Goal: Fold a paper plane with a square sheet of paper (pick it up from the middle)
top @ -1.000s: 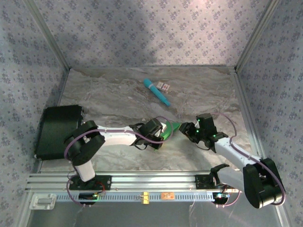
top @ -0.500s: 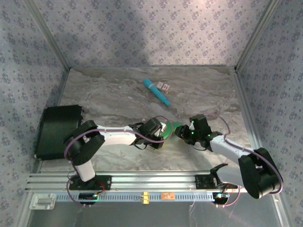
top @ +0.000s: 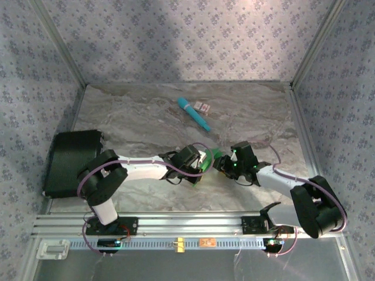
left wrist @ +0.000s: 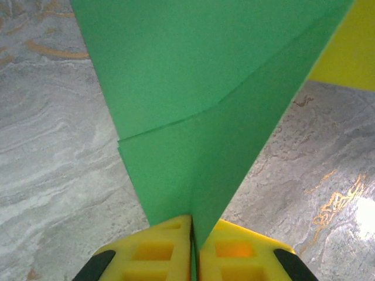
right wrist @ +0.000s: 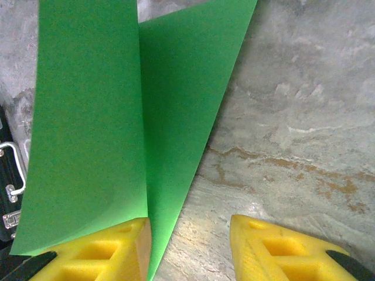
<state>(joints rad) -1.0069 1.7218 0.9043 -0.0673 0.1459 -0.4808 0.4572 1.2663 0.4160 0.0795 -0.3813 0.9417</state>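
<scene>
One sheet of green paper (left wrist: 193, 88), creased. One teal stick (top: 194, 113). One small pale item (top: 203, 106), perhaps a card or a little box; it is too small to tell. One black case (top: 71, 162). Two arms, each with one gripper: left gripper (top: 205, 161), right gripper (top: 222, 164). One table (top: 140, 120).
</scene>
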